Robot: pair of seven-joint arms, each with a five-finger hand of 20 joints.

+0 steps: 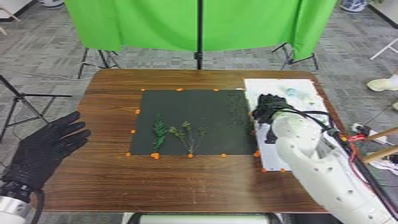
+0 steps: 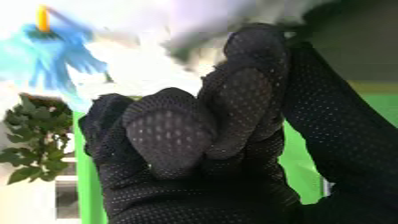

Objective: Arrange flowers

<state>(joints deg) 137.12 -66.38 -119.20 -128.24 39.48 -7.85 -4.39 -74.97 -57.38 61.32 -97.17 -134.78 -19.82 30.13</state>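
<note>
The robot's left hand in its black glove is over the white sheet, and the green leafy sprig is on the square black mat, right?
Not quite: the head view shows the black-gloved right hand over the white sheet. The green leafy sprig does lie on the square black mat.

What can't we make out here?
- Head view: sheet area under the right robot hand, hidden by it.
- Head view: buds on the pale sprigs, too small.
- Right wrist view: whether it holds a stem, hidden by glove; dark patch, blurred.
</note>
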